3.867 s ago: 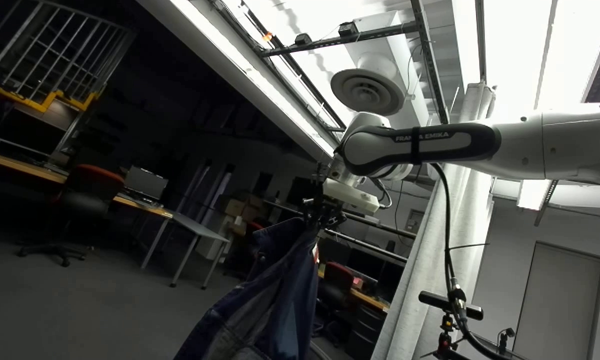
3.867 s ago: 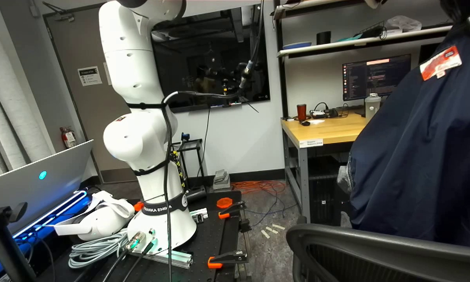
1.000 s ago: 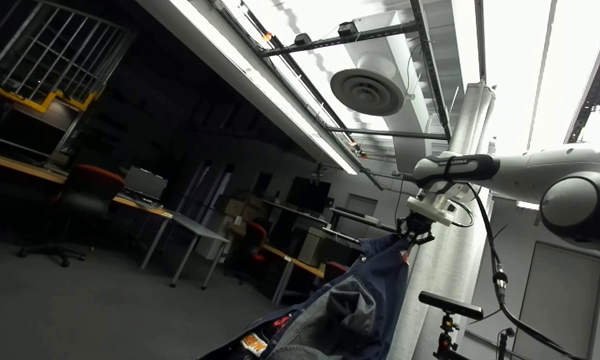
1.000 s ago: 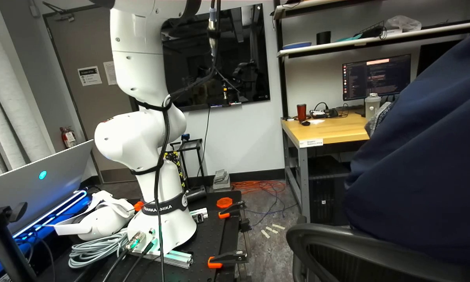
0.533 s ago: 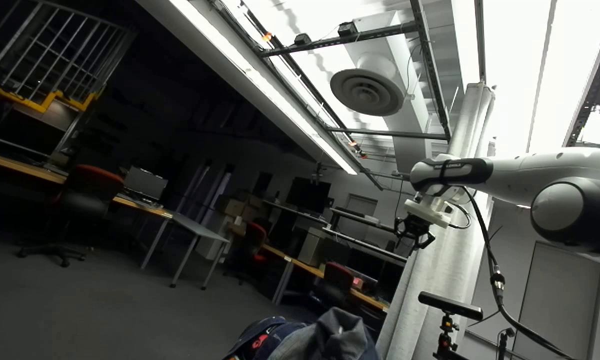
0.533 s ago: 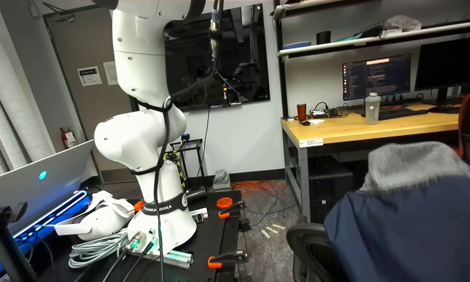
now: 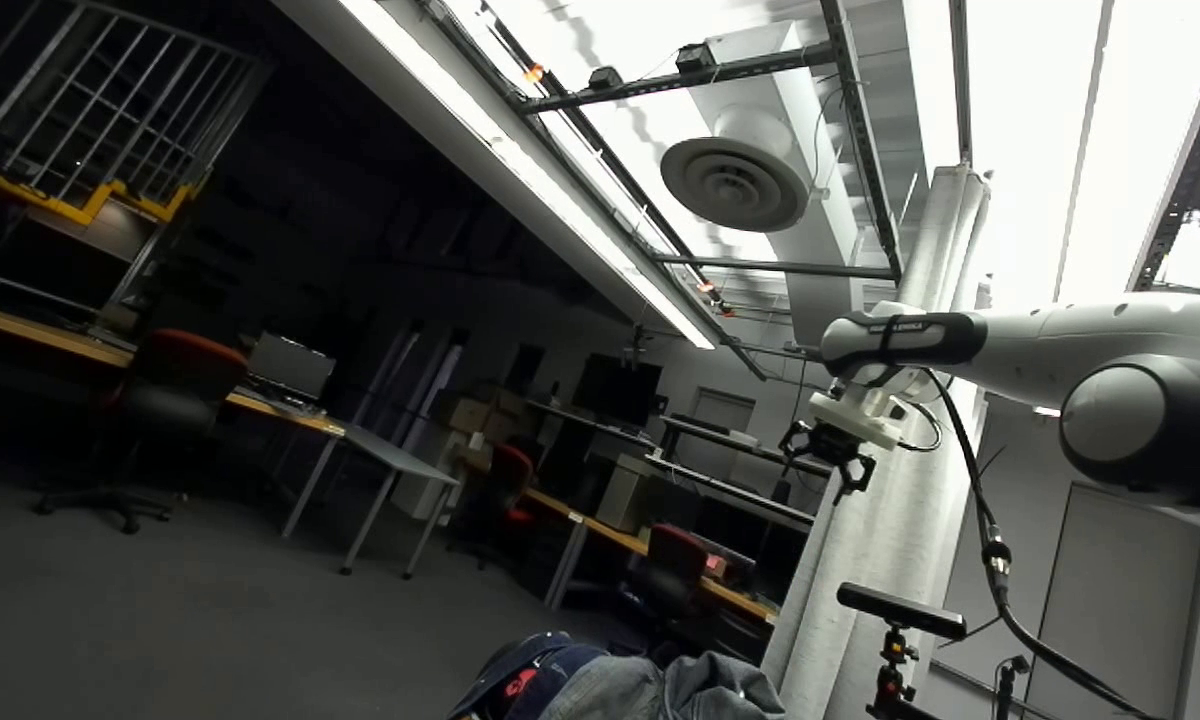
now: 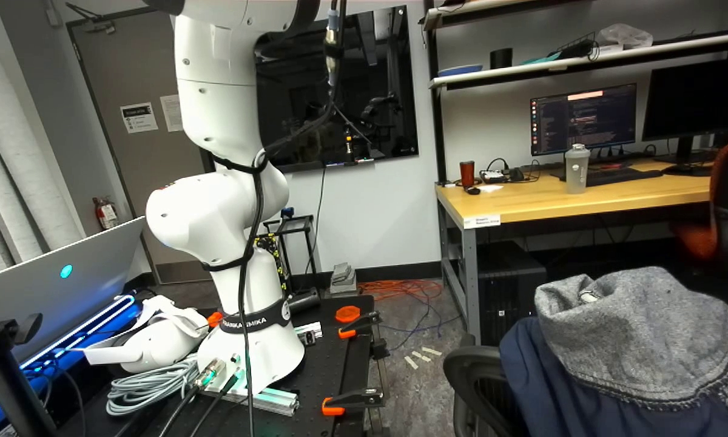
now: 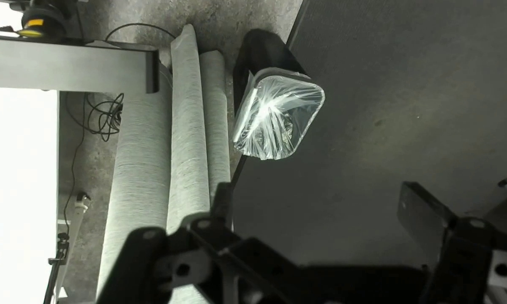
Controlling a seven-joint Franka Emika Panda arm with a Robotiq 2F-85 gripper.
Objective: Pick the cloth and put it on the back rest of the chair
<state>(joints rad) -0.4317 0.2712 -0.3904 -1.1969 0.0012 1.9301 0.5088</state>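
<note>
The cloth (image 8: 643,334) lies slumped over the back rest of the chair (image 8: 461,360), its grey lining turned up in folds above the navy side. Only a rounded dark corner of the back rest shows, at the cloth's left; the rest is covered or out of frame. In an exterior view just the top of the cloth (image 7: 620,690) shows at the bottom edge. High above it and apart from it, my gripper (image 7: 813,487) stands open. The wrist view shows wide-spread jaws with nothing between the fingertips of the gripper (image 9: 314,190); the cloth is out of that view.
A bin with a clear plastic liner (image 9: 279,118) stands on the floor beside long pale curtains (image 9: 152,177). A wooden desk (image 8: 558,203) with monitors lies behind the chair. A camera on a stand (image 7: 900,610) is below the arm.
My gripper has opened and let go of the cloth, which dropped from hanging beneath it and settled lower over the chair, grey lining now uppermost. Since the release the arm has barely moved.
</note>
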